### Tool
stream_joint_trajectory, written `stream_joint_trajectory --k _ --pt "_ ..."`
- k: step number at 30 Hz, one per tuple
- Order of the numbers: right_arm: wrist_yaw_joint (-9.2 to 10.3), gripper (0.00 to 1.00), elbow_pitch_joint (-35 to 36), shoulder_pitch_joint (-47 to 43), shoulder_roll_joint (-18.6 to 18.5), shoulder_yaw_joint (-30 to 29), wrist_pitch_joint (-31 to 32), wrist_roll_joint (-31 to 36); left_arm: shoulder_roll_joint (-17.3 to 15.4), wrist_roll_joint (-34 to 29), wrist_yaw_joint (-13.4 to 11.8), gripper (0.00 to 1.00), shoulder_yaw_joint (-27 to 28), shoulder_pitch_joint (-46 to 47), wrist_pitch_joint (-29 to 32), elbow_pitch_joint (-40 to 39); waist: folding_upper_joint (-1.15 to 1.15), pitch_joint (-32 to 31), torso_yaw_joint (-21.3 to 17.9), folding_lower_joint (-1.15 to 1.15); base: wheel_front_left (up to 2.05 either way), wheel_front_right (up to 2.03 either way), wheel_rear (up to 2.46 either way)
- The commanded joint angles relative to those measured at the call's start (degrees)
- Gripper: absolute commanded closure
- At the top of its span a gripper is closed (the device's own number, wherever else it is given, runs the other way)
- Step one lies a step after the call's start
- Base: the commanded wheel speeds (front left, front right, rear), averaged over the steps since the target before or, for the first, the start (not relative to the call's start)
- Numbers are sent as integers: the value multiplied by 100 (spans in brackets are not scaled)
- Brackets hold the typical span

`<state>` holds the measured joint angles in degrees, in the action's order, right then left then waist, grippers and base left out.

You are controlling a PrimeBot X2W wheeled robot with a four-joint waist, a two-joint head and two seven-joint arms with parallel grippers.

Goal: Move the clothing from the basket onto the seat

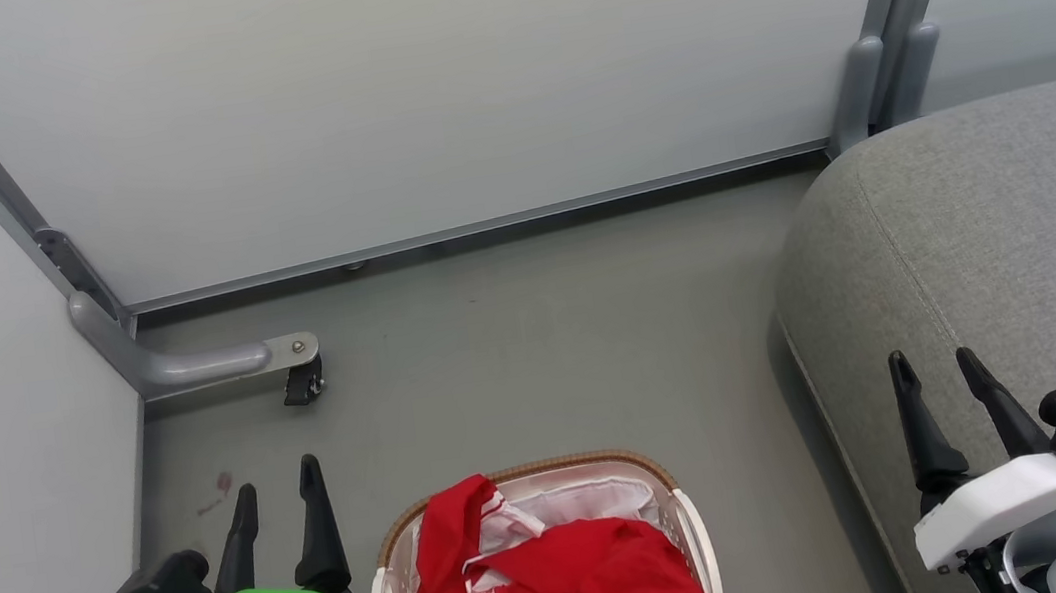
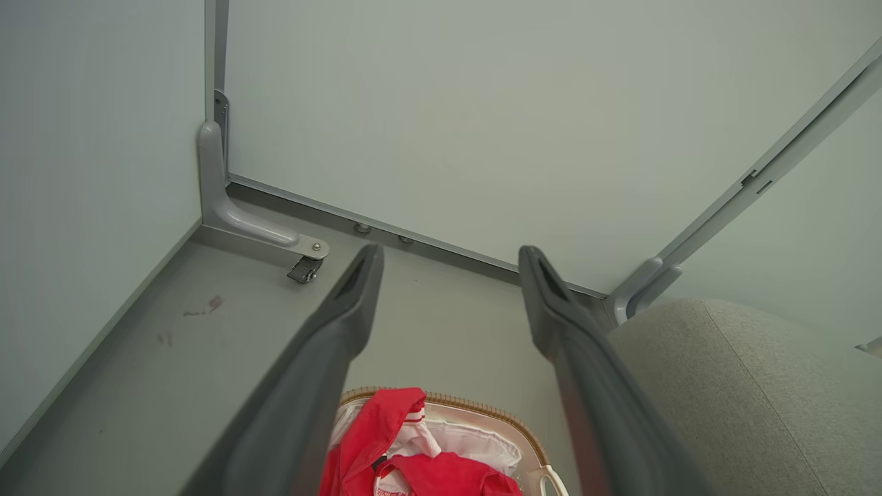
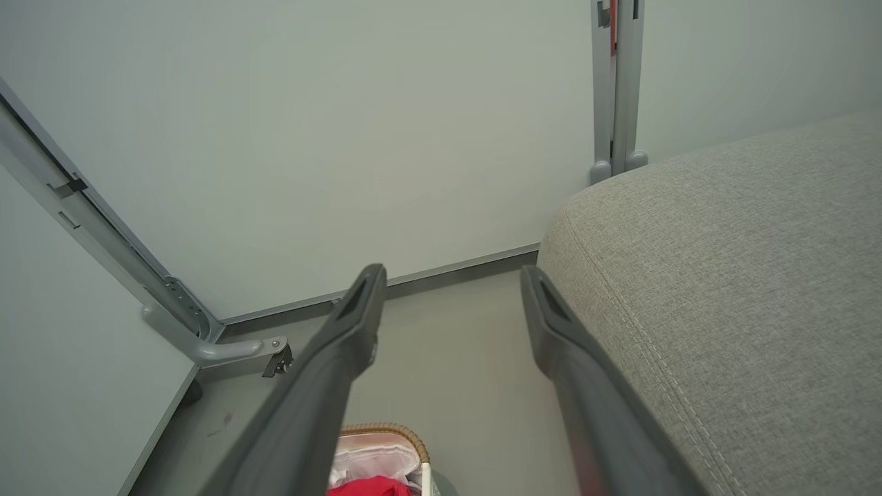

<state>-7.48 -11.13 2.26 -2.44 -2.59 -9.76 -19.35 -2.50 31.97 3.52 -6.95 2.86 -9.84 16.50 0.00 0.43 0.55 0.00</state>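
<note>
Red clothing (image 1: 562,574) lies heaped in the white basket (image 1: 693,528) with a brown woven rim, at the bottom middle of the head view. One garment shows white striped trim (image 1: 495,517). The grey seat (image 1: 993,229) fills the right side. My left gripper (image 1: 275,479) stands open just left of the basket, holding nothing. My right gripper (image 1: 933,366) stands open over the seat's front edge, also holding nothing. The left wrist view shows the clothing (image 2: 386,441), the basket (image 2: 510,420) and the seat (image 2: 744,393) beyond my left gripper (image 2: 448,258).
Pale partition panels (image 1: 422,88) wall in the grey floor (image 1: 533,336) at the back and left. A grey metal foot with a small caster (image 1: 302,380) juts out from the left corner. A second post foot (image 1: 865,84) stands by the seat's far corner.
</note>
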Motion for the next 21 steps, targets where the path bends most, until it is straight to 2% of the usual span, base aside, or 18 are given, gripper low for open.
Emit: stream_joint_trajectory --k 1,21 --pt "-1 0 35 -35 -38 12 -68 170 -42 -134 10 0 -11 -44 -56 -23 0 -2 0 0 0 0 0" --pt "-2 0 -27 -147 -48 42 -311 1121 -49 -895 -39 0 -110 -125 -305 146 0 -47 9 0 0 0 0"
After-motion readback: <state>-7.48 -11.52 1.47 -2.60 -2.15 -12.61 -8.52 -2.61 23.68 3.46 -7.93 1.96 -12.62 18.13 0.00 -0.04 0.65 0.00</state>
